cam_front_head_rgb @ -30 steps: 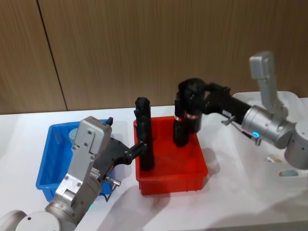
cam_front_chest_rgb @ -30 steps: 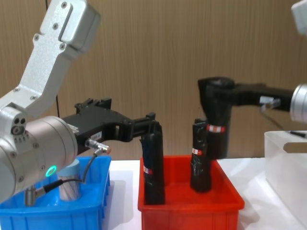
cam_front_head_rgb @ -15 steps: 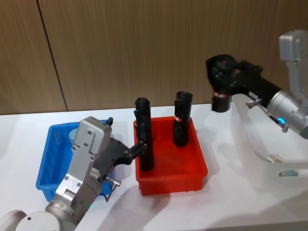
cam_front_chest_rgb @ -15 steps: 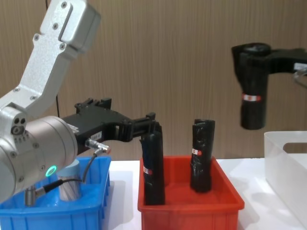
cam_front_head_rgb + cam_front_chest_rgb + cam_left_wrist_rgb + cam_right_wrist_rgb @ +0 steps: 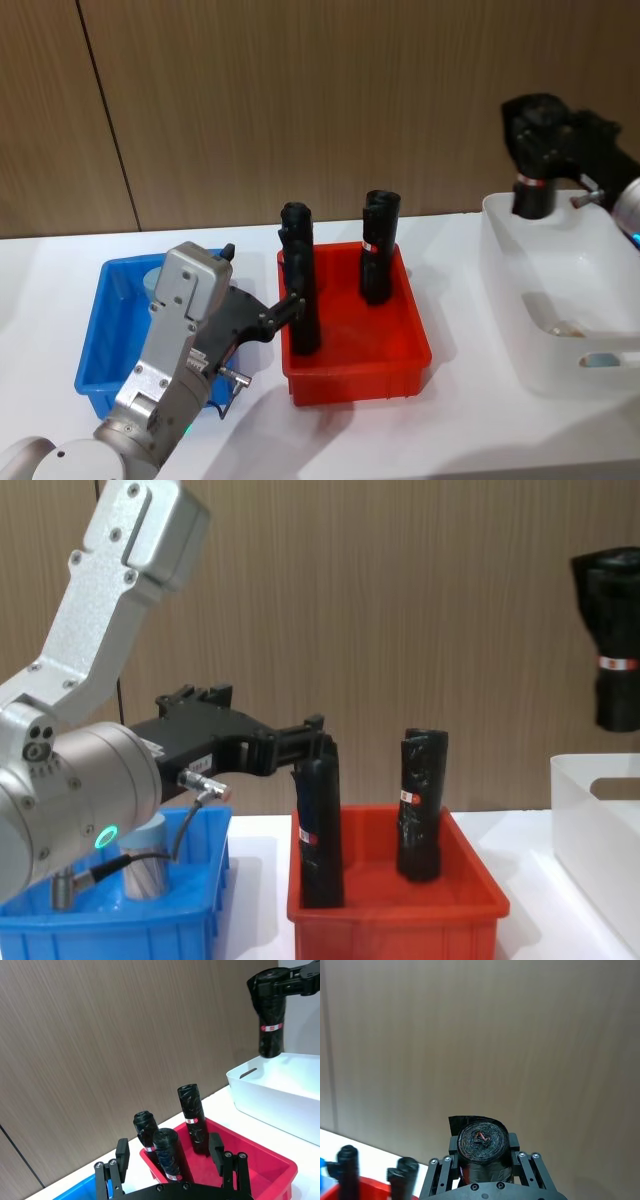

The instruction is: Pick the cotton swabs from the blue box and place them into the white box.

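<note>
right claw (image 5: 530,190): clenched on a black roll (image 5: 615,675), hanging over the white box (image 5: 560,290). That roll is not what the task asks for.
left claw (image 5: 318,742): at the top of a black roll standing in the red bin (image 5: 355,350); can't tell if the fingers are closed.
swab jar (image 5: 145,865): in the blue box (image 5: 105,340), upright, pale lid up, partly behind the left arm.
white box contents: pale blue lid near the front wall, looks like one jar already in.
handling: probably light, rigid, smooth plastic, so slippery; lid may pop.
grip: I'd take it across the body below the lid, from above.
</note>
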Available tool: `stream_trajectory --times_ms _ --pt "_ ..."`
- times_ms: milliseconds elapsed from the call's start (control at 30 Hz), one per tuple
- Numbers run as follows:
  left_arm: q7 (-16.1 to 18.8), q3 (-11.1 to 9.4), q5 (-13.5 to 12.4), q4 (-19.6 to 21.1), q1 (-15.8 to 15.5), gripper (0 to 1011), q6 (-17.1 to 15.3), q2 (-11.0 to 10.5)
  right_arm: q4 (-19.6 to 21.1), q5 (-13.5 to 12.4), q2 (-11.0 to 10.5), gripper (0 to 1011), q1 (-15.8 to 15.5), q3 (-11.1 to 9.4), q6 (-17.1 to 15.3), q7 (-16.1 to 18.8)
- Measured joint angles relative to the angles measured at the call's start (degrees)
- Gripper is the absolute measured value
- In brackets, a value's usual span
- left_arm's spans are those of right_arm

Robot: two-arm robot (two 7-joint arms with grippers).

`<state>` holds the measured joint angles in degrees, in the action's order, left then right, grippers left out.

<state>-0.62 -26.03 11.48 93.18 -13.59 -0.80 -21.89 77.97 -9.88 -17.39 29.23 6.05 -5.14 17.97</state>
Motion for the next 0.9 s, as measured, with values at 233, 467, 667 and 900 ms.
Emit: stream_trajectory --times_ms 233,467,667,900 --pt "0.0 0.0 0.0 0.0 0.0 1004 0.0 0.0 1.3 0.66 -1.18 550 -1.26 -1.39 -2.92 -4.55" --pt "0.0 0.0 0.0 0.0 0.0 1004 0.0 0.0 1.27 0.81 -2.16 550 -2.09 -2.72 -5.5 -7.97" --pt "0.0 0.0 0.0 0.0 0.0 1004 0.0 0.0 0.32 0.9 -2.84 640 -2.48 -3.71 -7.07 -10.04" --pt "0.0 0.0 0.0 0.0 0.0 1004 0.0 0.0 -0.5 0.93 -3.2 847 -2.56 -4.31 -7.82 -11.17"
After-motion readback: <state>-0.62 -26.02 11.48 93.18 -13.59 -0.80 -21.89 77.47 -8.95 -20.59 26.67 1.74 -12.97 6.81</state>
